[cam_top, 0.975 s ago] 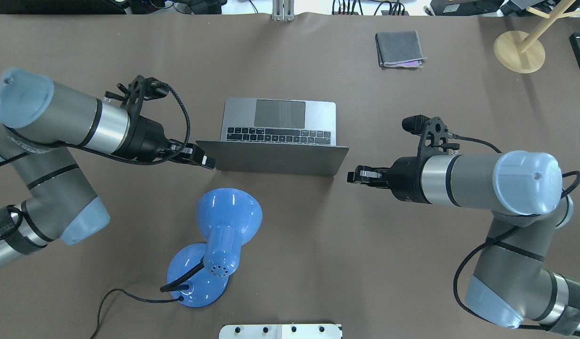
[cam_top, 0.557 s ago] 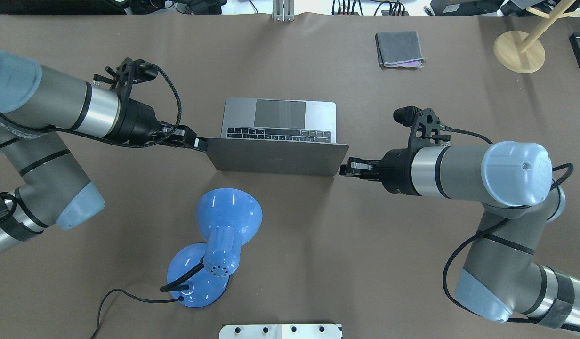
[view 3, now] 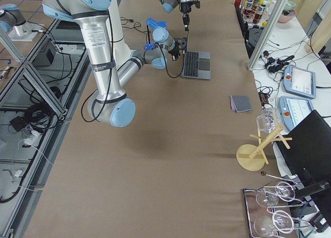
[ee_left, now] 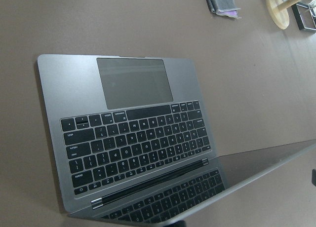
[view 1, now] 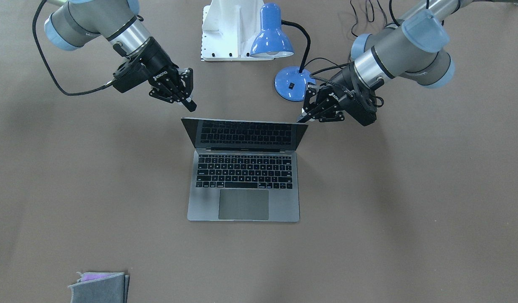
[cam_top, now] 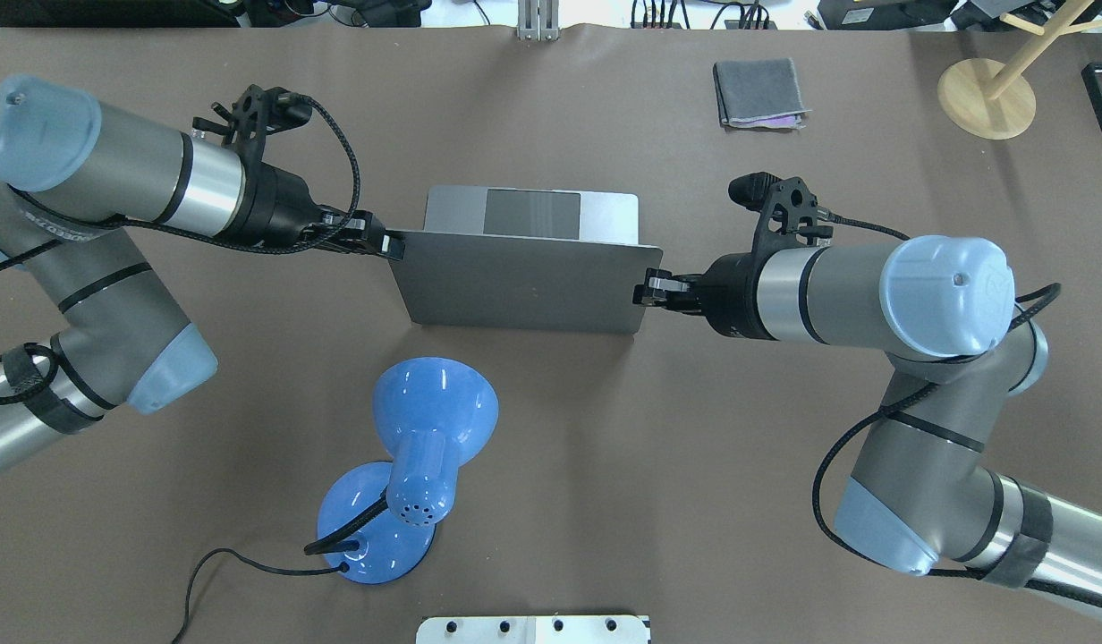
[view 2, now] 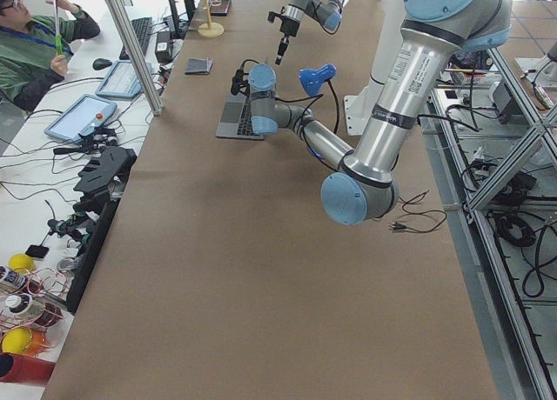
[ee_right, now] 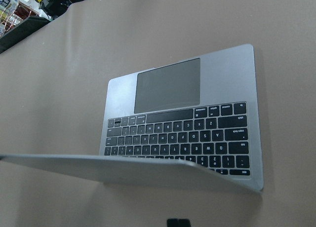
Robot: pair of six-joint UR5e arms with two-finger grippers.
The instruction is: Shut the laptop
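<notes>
The grey laptop [cam_top: 515,282] sits mid-table, hinge toward me, its lid tilted forward over the black keys so only the trackpad shows overhead. The front view shows the laptop [view 1: 284,206] partly open, keys reflected in the black screen. My left gripper [cam_top: 385,243] is shut, its tip against the lid's upper left corner; it appears in the front view [view 1: 303,119] too. My right gripper [cam_top: 645,291] is shut, at the lid's upper right corner, also seen in the front view [view 1: 190,105]. Both wrist views look past the lid's edge at the laptop's keyboard [ee_left: 133,148] [ee_right: 168,86].
A blue desk lamp [cam_top: 417,465] stands on my side of the laptop, its cord trailing left. A folded grey cloth [cam_top: 758,92] and a wooden stand [cam_top: 987,97] lie at the far right. A white mount [cam_top: 533,629] sits at the near edge.
Both grippers have moved away from me and inward against the lid's top corners. The lid has swung further down over the keyboard, which now is hidden overhead.
</notes>
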